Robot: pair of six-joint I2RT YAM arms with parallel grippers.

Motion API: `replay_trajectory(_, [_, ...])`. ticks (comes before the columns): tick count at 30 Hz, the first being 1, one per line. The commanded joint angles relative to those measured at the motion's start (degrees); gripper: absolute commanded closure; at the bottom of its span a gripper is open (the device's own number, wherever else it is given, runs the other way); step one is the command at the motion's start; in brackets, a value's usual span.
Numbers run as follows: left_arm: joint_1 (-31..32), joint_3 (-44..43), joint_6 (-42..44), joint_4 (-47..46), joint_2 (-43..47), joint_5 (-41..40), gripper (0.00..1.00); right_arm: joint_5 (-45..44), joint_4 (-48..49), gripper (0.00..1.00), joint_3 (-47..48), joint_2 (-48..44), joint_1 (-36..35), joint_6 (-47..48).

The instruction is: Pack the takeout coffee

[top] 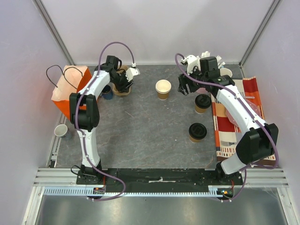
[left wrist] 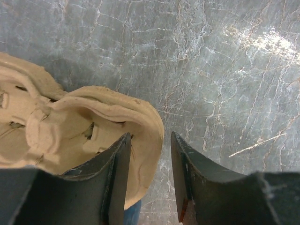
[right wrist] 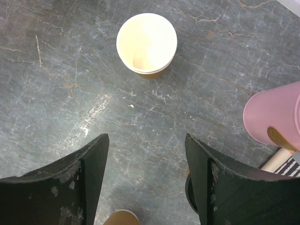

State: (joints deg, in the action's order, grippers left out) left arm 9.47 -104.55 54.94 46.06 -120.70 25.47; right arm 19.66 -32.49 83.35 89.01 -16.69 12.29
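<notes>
Far left, an orange bag [top: 70,91] stands open at the table's [top: 140,136] edge, with a pale cup [top: 61,130] nearer the camera, at the left edge of the grey surface. A dark blue mug [top: 107,92] sits between the bag and a cardboard cup tray [left wrist: 70,131], and over that tray hangs the left gripper [left wrist: 150,136]. Its jaws are partly apart and astride the tray's rim, one finger over the moulded inside, the other outside with a sliver of table showing between it and the rim, so nothing is clamped. Moving to the middle, an open brown cup [top: 163,89] stands alone without a lid, cream-white inside. Just right of it the right gripper [right wrist: 144,138] hovers with jaws spread wide and bare table and the rim of a lidded cup showing between them. The takeout coffee is on the right half of the table: the farther lidded cup [top: 202,103] stands close below that gripper, and the nearer lidded cup [top: 197,132] sits apart from it toward the arm bases, both upright with black lids on. The right arm reaches across above them. Beside them lies a striped cloth [top: 229,136], with a pink cup [right wrist: 274,117] at its edge.
</notes>
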Motion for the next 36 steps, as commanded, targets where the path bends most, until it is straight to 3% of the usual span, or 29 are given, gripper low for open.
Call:
replay_trajectory(1, [0.37,-1.18,0.78,-1.94,-1.90,-0.08,0.54,-1.20,-1.17,0.26,3.13,-1.21,-1.15,-1.22])
replay_trajectory(16, [-0.68,-3.64,0.26,1.92,-1.90,3.18,0.63,-2.96,-3.54,0.27,5.15,0.28,-3.00,-0.87])
replay_trajectory(28, [-1.39,-6.63,1.14,3.24,-3.22,2.47,0.84,-3.22,-4.51,0.27,5.24,0.20,-3.61,-0.34])
replay_trajectory(32, [-1.39,-6.45,2.10,3.95,-3.31,2.30,0.98,-3.14,-4.51,0.27,6.03,0.28,-3.79,-0.08])
replay_trajectory(36, [-1.48,-5.23,3.16,3.51,-0.95,2.39,0.98,-3.31,-4.51,0.27,6.65,0.37,-3.88,-0.25])
